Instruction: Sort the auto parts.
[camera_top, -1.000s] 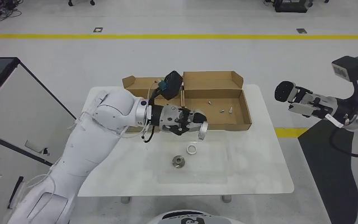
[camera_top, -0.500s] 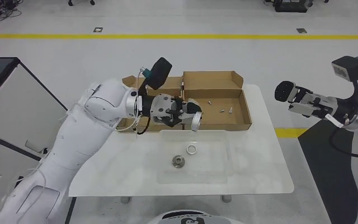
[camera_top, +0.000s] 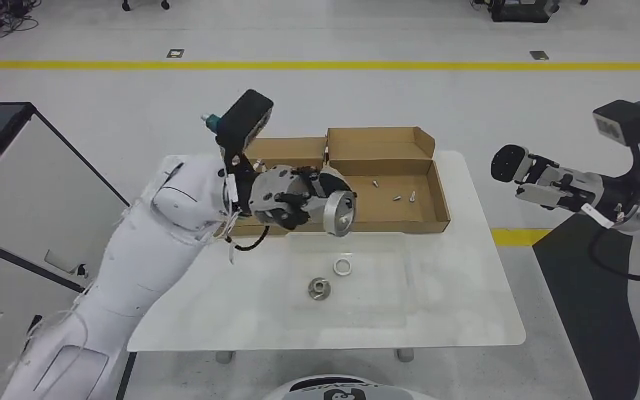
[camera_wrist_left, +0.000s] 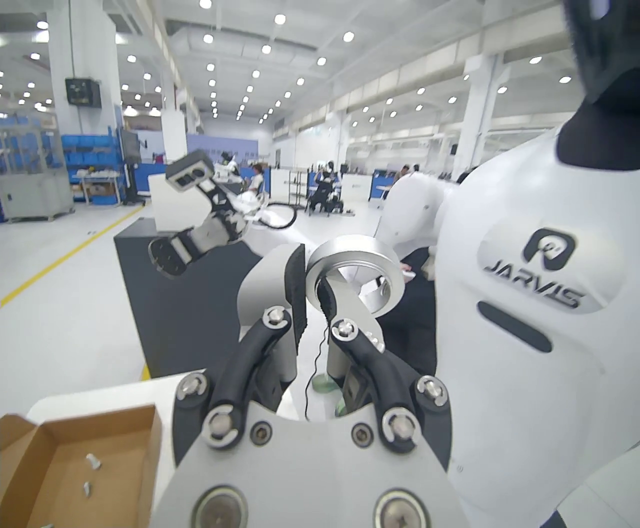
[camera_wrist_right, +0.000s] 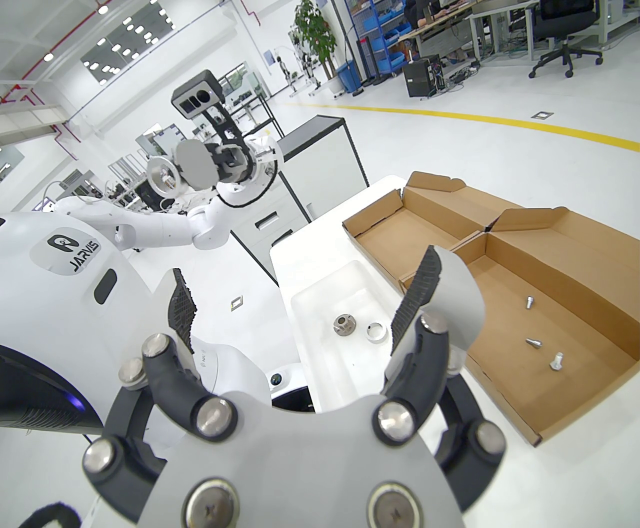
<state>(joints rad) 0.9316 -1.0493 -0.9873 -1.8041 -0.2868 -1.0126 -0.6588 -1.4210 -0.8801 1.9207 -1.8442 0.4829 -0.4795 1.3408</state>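
Over the last second the left gripper (camera_top: 325, 205) has carried the large metal ring (camera_top: 340, 212) up from already high over the bench (camera_top: 450, 300), just in front of the cardboard box (camera_top: 380, 132), to a raised spot that the top view puts over the box's front wall, near the divider between its two halves. The wrist has also rolled, so the ring's open face now tips upward toward the overhead camera instead of edge-on. In the left wrist view the fingers (camera_wrist_left: 295, 280) are pinching the ring's wall, one pad inside the bore and the other outside. The ring hangs in the air, touching neither box nor bench. That reads as the carry stage of one sort: the part is lifted and heading for the box, but not yet released. How far above the box it sits is hard to tell from overhead. Three bolts (camera_top: 397, 196) lie in the box half farther from that arm. The ring probably belongs in the other half, though that is only a guess. In front of the box, a small white ring (camera_top: 343, 267) and a flanged metal hub (camera_top: 319, 288) wait on the bench, so at least two parts are left. The right gripper (camera_wrist_right: 305, 285) hovers off to the side of the box, fingers spread and holding nothing.
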